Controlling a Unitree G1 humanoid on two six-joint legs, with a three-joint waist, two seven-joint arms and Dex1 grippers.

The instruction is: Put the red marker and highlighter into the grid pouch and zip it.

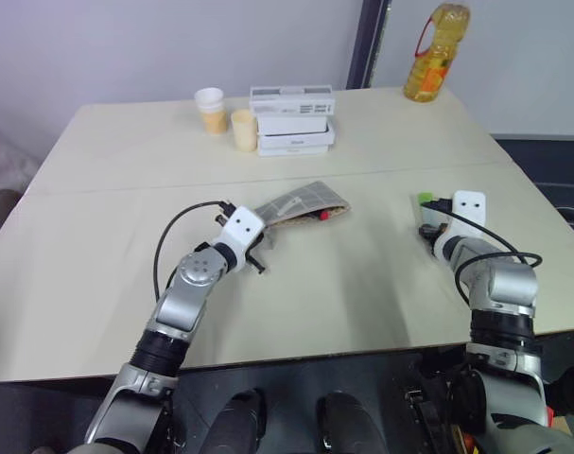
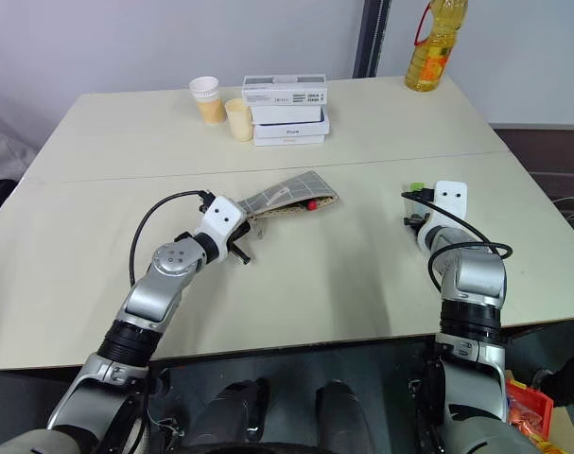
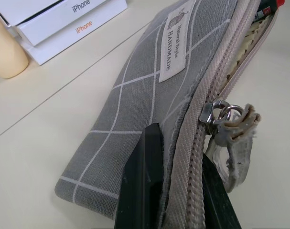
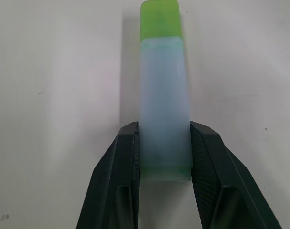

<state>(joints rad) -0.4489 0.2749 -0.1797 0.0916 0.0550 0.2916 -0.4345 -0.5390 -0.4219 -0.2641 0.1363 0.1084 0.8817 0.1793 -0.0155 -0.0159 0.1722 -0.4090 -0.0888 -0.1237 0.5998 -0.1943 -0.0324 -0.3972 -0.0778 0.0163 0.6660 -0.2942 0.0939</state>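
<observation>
The grey grid pouch lies mid-table, its zipper open along the near edge, with the pull tab close to my left gripper. My left gripper is shut on the pouch's left end, pinching the fabric beside the zipper. The red marker pokes out of the pouch's open right end, its red tip showing. On the table at the right lies the highlighter, pale with a green cap. My right gripper is closed on its body, a finger pressed against each side.
Stacked white boxes stand at the back of the table with two paper cups to their left. A yellow oil bottle stands at the far right corner. Bare tabletop lies between the pouch and the highlighter.
</observation>
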